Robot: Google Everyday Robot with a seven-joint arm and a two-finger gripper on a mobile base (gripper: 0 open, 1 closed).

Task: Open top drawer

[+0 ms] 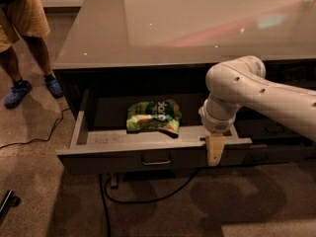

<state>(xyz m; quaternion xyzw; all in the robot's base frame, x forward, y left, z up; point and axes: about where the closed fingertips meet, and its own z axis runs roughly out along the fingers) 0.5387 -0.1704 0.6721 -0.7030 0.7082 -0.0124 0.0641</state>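
Note:
The top drawer (108, 157) stands pulled out from under the grey counter, its dark front toward me with a small metal bar handle (156, 161) at its centre. Its lighter grey inside shows, with a green snack bag (154, 116) lying in it. My gripper (215, 152) hangs from the white arm (256, 90) over the drawer's front edge, to the right of the handle, its tan tip pointing down in front of the drawer face.
A glossy grey countertop (187, 23) covers the cabinet. A person in shorts and blue shoes (27, 43) stands at the far left. A black cable (148, 194) runs on the floor under the drawer. A dark object (7, 201) lies at the lower left.

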